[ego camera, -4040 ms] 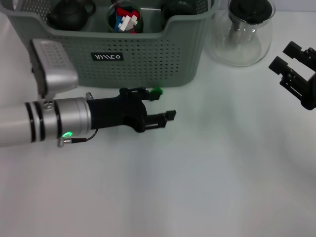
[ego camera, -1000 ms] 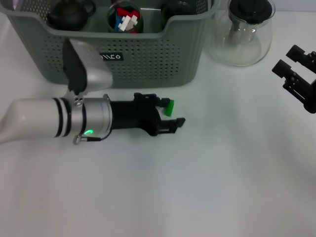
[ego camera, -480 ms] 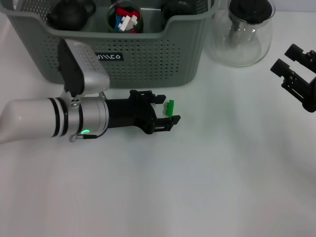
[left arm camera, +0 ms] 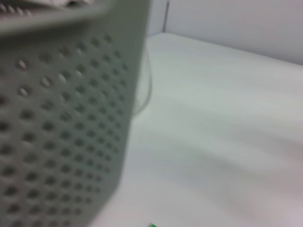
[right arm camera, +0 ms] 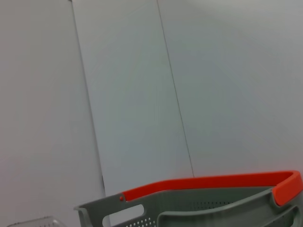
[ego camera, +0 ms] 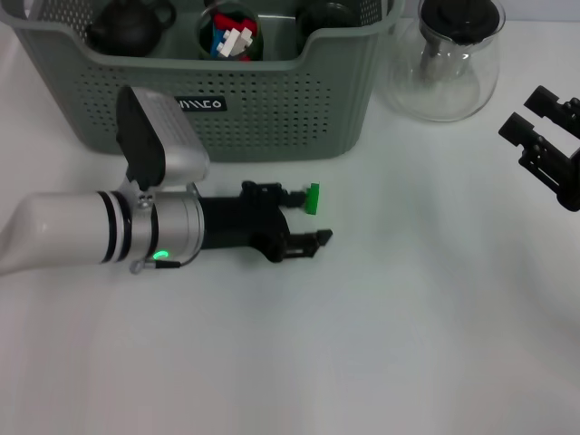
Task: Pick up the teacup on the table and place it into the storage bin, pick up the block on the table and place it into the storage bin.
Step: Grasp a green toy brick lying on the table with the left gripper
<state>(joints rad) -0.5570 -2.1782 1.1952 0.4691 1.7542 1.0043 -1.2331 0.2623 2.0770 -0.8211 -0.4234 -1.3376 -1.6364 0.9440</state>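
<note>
The left arm reaches in from the left edge of the white desk (ego camera: 381, 344), lying low over the surface with its silver wrist and black hand pointing toward the middle. The left gripper (ego camera: 306, 217) sits just in front of the storage bin (ego camera: 272, 100), which stands along the desk's far edge toward its left corner. Its jaws stand apart, one finger nearer the bin and one nearer the front edge of the desk, and a small green block (ego camera: 312, 198) sits at the tip of the far finger. Whether that finger touches the block, or only stands beside it, cannot be told; the near finger is clearly apart from it, so the block is not pinched between the two. In the left wrist view the perforated wall of the bin fills one side, and only a sliver of green (left arm camera: 152, 225) shows at the frame's border.

Inside the bin lie a dark teapot (ego camera: 131, 25) at the left, a glass cup holding red, white and blue pieces (ego camera: 230, 34) in the middle, and a dark round teacup (ego camera: 324, 14) at the right.

Beyond the bin's right end, at the desk's far edge, stands a clear glass pot (ego camera: 446, 63) with a black lid.

The right gripper (ego camera: 530, 114) hangs near the right edge of the desk, well apart from everything else, its two black fingers spread with nothing between them.
</note>
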